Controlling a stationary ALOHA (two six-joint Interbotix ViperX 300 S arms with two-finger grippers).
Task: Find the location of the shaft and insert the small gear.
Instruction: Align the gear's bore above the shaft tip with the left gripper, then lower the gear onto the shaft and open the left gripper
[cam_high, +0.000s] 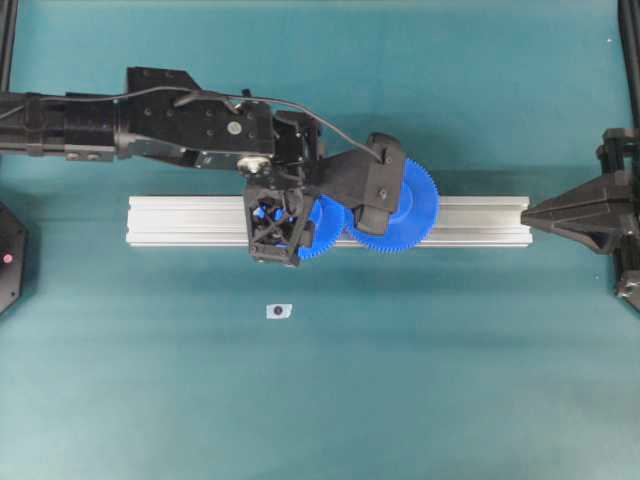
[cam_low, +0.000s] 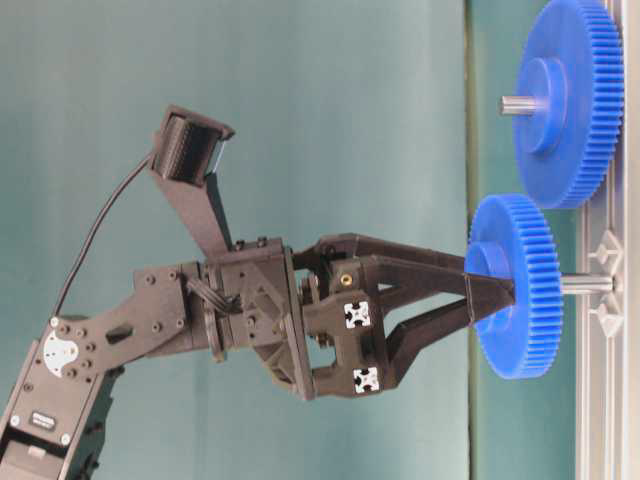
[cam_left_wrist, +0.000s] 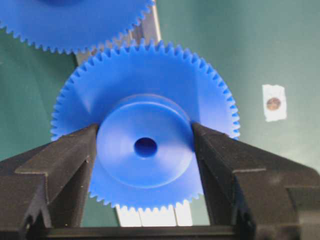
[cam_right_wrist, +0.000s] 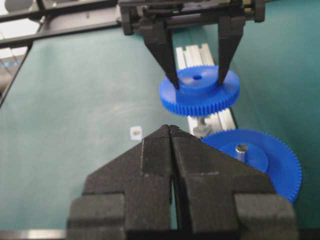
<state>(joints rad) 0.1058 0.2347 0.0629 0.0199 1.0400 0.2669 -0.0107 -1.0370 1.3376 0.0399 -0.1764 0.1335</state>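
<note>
- Over the rail (cam_high: 180, 220), your left gripper (cam_low: 490, 285) pinches the small gear (cam_low: 515, 285) by its hub, partway down the shaft (cam_low: 585, 284).
- Tilt now and the bore could bind.
- Its teeth could clash with the big gear (cam_low: 570, 100).
- Your right gripper (cam_right_wrist: 170, 131) sits pressed together, well clear.

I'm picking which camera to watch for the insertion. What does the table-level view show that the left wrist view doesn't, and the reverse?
Only table-level: the metal shaft sticking out behind the small gear, and the large gear's own pin.
Only left wrist: the small gear's open centre hole and the white tag on the mat.
Both: the left gripper clamped on the small gear's hub, with the large gear beside it.
</note>
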